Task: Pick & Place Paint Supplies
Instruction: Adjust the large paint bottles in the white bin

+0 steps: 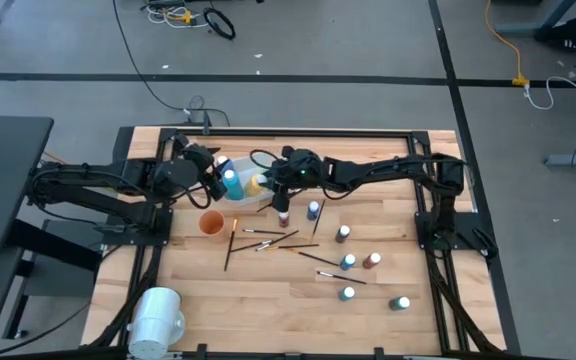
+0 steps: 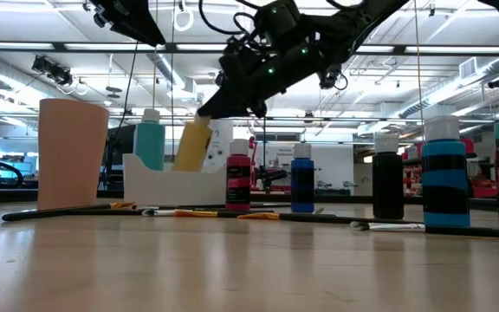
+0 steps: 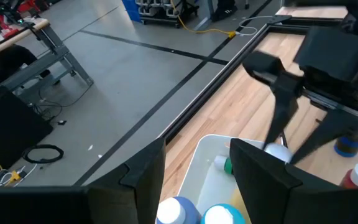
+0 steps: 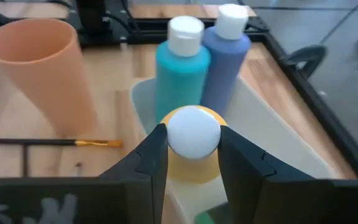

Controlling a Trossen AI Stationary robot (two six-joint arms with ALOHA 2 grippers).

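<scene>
A white tub stands at the table's far middle, with a teal bottle and a blue bottle upright inside. My right gripper reaches in from the table's right and is shut on a yellow bottle. That bottle leans over the tub's right end. My left gripper hangs open above the tub's left end and touches nothing. More bottles stand on the right half, and brushes lie mid-table. My right gripper holds the yellow bottle by its white cap, pinched between the two fingers, one on each side. The fingers come slanting down from the table's right. The bottle is tilted, its cap toward the gripper, and its lower end dips behind the tub wall.
An orange cup stands just near of the tub. A red bottle and a blue bottle stand close beneath my right arm. A large white cylinder lies at the near left corner. Bare wood lies in the near middle.
</scene>
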